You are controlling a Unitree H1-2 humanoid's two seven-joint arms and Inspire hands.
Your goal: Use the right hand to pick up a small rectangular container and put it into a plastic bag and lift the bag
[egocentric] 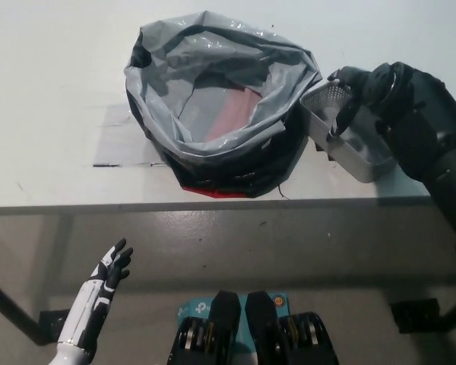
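Beside the grey plastic bag (224, 84), our right hand (357, 95) clamps the perforated container's (357, 148) end; next we lift it bagward. Left hand (110, 270) rests, fingers apart.

White table (53, 68) with grey tape strips (115, 141), grey floor (289, 243) below its front edge.

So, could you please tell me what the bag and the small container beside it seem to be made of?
The bag looks like thin plastic film, grey inside and black outside: it is crinkled and glossy, with soft folds at its rim. The small container, which the right robot hand is reaching into, looks like grey rigid plastic with a perforated wall, though metal mesh cannot be ruled out.
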